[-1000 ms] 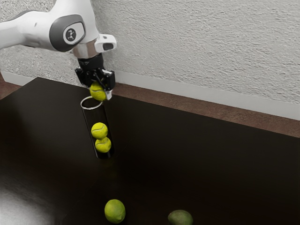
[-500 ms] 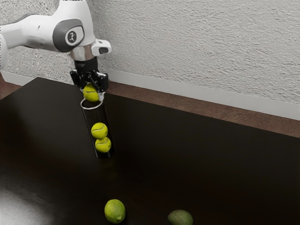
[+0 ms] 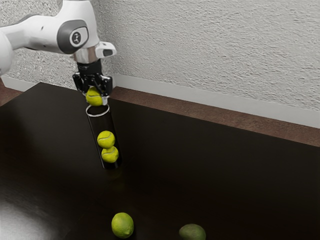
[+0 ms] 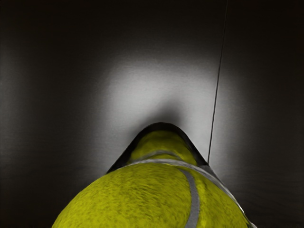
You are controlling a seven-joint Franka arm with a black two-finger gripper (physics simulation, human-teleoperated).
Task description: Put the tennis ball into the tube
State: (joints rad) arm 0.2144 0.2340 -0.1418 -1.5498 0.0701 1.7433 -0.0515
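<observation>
Yellow-green tennis ball (image 3: 94,97), grey seam

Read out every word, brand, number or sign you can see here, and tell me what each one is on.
Readable text: none.
Round emblem on the dark gray joint cover of the white robot arm: too small to read.
Top tennis ball, and the two tennis balls in the tube: pale seams, but no lettering I can make out.

Side and downward wrist views share the tube (image 3: 103,123).
</observation>
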